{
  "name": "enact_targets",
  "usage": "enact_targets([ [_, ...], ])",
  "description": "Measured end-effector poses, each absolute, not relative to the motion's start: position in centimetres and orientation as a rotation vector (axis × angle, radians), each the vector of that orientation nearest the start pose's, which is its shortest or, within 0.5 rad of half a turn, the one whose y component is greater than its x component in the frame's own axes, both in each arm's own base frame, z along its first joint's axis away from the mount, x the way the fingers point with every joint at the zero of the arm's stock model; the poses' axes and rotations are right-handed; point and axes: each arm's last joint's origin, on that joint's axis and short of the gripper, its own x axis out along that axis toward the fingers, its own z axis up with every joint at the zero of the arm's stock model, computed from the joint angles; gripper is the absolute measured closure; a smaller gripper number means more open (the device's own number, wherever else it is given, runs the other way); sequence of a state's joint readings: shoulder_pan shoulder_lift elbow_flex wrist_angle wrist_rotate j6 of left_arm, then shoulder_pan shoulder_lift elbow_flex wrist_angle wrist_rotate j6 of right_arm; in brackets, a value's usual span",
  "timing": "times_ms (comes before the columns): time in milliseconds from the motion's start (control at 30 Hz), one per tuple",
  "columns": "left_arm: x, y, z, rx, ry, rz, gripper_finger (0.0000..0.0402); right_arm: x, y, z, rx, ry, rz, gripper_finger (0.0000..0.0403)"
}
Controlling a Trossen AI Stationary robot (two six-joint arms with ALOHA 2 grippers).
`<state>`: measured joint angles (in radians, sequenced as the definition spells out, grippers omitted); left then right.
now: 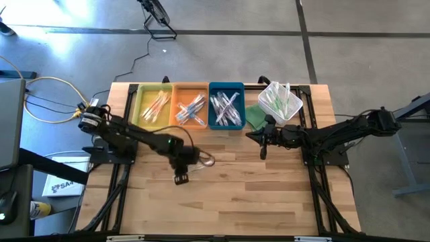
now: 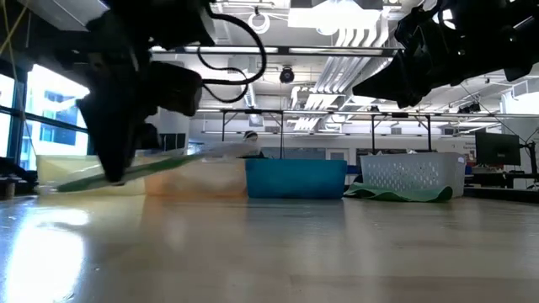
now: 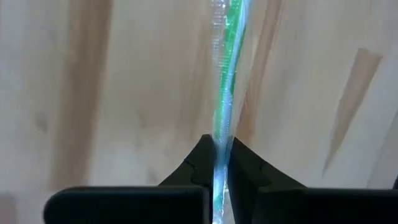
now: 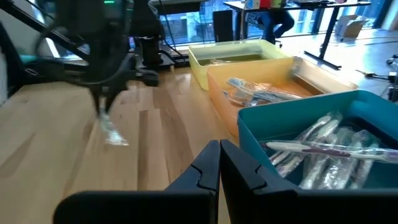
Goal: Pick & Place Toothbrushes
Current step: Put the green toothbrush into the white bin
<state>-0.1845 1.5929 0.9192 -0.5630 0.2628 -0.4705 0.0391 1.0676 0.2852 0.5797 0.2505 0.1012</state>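
Green toothbrush (image 3: 225, 81) in clear wrapper pinched in left claw (image 3: 221, 163) above table (image 1: 269, 195); right claw (image 4: 219, 163) clenched, empty.

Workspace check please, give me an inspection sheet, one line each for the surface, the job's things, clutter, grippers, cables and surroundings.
Surface: wooden table, front half bare.
Job's things: wrapped toothbrushes lie in the yellow tray, orange tray, blue tray and white mesh basket; one green toothbrush is held over the table.
Clutter: a green cloth beside the basket.
Grippers: left gripper shut on the green toothbrush in front of the orange tray; right gripper shut, empty, near the blue tray.
Cables: a yellow cable loops off the table's left edge; a black cable runs across the floor.
Surroundings: concrete floor; desks and a person's legs beyond the table.
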Motion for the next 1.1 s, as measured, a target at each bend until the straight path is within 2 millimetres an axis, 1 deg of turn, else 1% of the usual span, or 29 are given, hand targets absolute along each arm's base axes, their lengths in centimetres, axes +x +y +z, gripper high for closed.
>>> enact_targets([
  [133, 28.7, -3.6, 17.3, -0.378, 1.248, -0.184, 0.0389, 20.3, 0.2, 18.6, 0.079, 0.190, -0.164, 0.0399],
  [300, 29.7, -0.1, 17.6, -0.320, 1.116, -0.243, 0.0389, 20.4, 0.6, 19.0, 0.094, 0.148, -0.053, 0.0399],
  [433, 30.7, 2.1, 18.4, -0.290, 0.937, -0.342, 0.0389, 20.5, 0.8, 19.4, 0.106, 0.109, 0.036, 0.0399],
  [567, 31.7, 3.9, 19.7, -0.266, 0.725, -0.420, 0.0389, 20.5, 1.0, 19.9, 0.109, 0.063, 0.093, 0.0399],
  [700, 32.6, 5.7, 21.2, -0.213, 0.517, -0.456, 0.0389, 20.5, 0.9, 20.8, 0.101, -0.026, 0.087, 0.0399],
  [867, 33.0, 7.6, 22.9, -0.119, 0.324, -0.430, 0.0389, 20.4, 0.7, 21.9, 0.080, -0.150, 0.026, 0.0399],
  [967, 33.3, 8.4, 24.0, -0.079, 0.275, -0.411, 0.0389, 20.3, 0.6, 22.4, 0.084, -0.204, -0.016, 0.0399],
  [1100, 33.9, 8.7, 25.6, -0.008, 0.224, -0.391, 0.0389, 20.3, 0.4, 22.6, 0.092, -0.227, -0.081, 0.0392],
])
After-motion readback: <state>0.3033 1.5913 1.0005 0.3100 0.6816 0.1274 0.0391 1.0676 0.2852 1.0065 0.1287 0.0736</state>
